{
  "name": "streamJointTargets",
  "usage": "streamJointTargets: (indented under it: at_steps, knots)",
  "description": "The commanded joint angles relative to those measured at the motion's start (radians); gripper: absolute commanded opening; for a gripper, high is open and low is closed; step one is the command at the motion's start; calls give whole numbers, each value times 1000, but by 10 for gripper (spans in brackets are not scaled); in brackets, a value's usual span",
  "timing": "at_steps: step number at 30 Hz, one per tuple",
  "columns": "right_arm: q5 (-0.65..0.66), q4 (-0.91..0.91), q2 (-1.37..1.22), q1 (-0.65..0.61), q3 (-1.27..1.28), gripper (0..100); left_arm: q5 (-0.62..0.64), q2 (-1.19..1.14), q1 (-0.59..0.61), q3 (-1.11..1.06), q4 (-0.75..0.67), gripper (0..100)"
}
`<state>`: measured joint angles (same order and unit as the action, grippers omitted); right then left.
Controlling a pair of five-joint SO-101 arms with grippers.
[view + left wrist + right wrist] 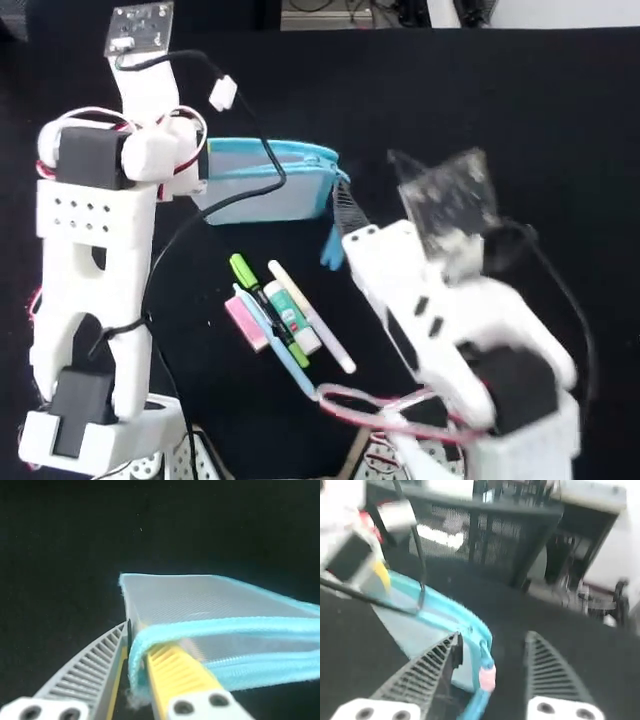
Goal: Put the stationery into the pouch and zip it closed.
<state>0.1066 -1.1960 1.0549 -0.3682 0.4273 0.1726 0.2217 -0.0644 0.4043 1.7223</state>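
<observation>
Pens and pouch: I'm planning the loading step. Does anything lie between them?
Nothing lies on the table between the pens and the pouch; a black cable drapes across the pouch's face.

pouch (412, 632): held above the black table (350, 650), blue zip edge toward me.
my gripper (492, 636): half open, pouch corner between its jaws.
zip pull (488, 678): pink, just beside one jaw.

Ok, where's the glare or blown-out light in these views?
High view: the black table swallows shadows, and there is no glare on the pouch. Left wrist view: the pouch is evenly lit against plain black. Right wrist view: the room behind is blown out white in patches, and the pouch is dimmer.
</observation>
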Motion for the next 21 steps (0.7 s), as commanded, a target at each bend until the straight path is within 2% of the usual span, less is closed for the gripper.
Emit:
streamJointTargets:
  at_steps: [1, 4, 7, 12, 15, 18, 21]
  knots:
    - [5, -94, -58, 78, -1, 146, -11, 11, 87, 124, -2, 30]
    - [29, -196, -110, 84, 15, 128, -11, 8, 136, 120, -2, 30]
    - [83, -207, -170, 20, 117, 131, -8, 11, 142, 53, -2, 30]
    - [89, 15, -325, -40, 361, 131, -5, 11, 150, -47, -8, 30]
    - [86, 146, -389, -68, 418, 132, -8, 11, 150, -91, -8, 30]
    - [86, 173, -404, -135, 432, 153, -11, 11, 160, -102, -9, 30]
    - [69, 190, -426, -210, 432, 224, -6, 11, 216, -110, -8, 30]
